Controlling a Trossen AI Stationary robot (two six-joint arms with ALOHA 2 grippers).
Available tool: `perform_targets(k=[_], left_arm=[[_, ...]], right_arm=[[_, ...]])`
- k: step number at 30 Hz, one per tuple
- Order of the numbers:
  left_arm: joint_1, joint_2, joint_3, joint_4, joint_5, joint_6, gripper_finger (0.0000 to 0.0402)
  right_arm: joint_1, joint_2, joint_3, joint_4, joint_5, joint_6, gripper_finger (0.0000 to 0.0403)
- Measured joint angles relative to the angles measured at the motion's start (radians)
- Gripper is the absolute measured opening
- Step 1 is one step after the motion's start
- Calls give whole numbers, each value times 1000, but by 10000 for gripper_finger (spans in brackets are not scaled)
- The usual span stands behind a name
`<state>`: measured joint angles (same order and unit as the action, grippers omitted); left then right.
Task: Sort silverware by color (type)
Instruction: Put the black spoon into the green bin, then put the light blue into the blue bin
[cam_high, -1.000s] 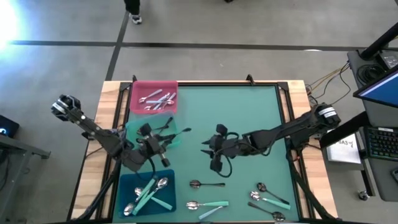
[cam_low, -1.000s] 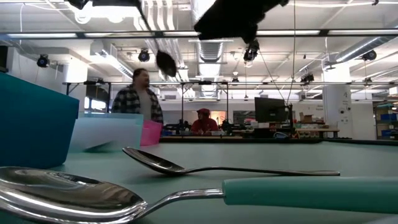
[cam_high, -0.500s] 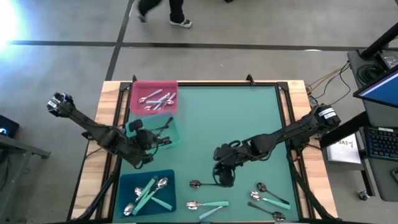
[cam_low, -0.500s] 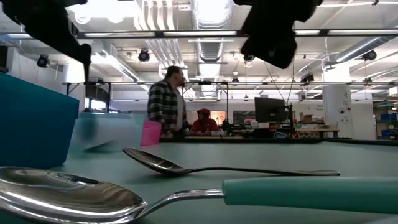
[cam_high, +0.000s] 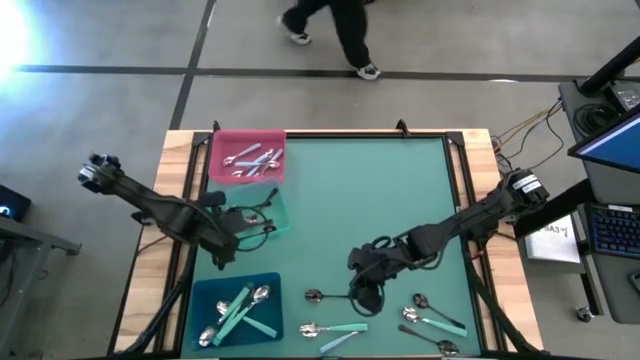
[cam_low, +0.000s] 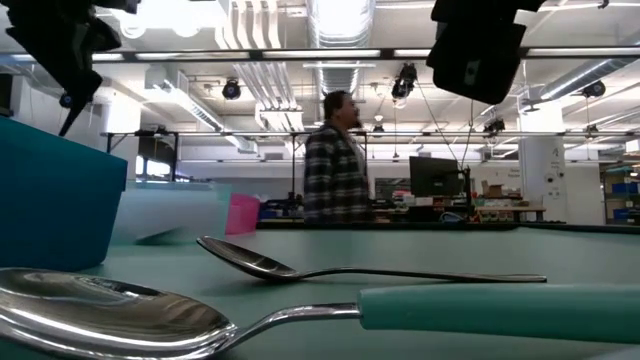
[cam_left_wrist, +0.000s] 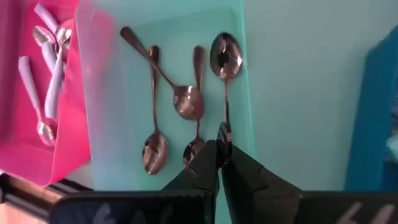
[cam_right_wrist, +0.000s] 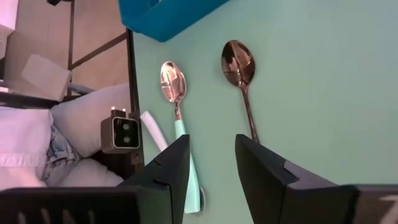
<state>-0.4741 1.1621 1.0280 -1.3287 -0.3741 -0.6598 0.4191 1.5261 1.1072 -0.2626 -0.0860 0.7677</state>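
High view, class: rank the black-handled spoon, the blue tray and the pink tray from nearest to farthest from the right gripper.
Measured from the right gripper, low on the mat with its jaws apart:
1. Black-handled spoon, on the mat right beside the gripper.
2. Blue tray, at the table's lower left corner.
3. Pink tray, at the upper left corner.

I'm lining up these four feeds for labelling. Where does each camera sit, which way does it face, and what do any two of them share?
High view: overhead, straight down; both arms, pink tray, blue tray.
Low view: table height, level; teal-handled spoon, arms overhead, a person behind.
Left wrist view: over the green tray; left pincer shut.
Right wrist view: above the black-handled spoon; right pincer open.
Shared: that spoon shows in the high view too.
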Motion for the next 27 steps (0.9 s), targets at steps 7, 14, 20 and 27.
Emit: perform_targets(k=[7,14,20,27], left_arm=[[2,92,-10,8,-37,-3,20],[3,153,-10,122,-77,0,71],[-10,171,-18,343,-240,-71,104],[-111,154,-27,714,-264,15,107]], right_arm=[[18,0,0,-5,4,26,132],[37,31,0,0,19,43,143],[46,119,2,10,18,19,131],[82,230,65,13,18,-14,118]])
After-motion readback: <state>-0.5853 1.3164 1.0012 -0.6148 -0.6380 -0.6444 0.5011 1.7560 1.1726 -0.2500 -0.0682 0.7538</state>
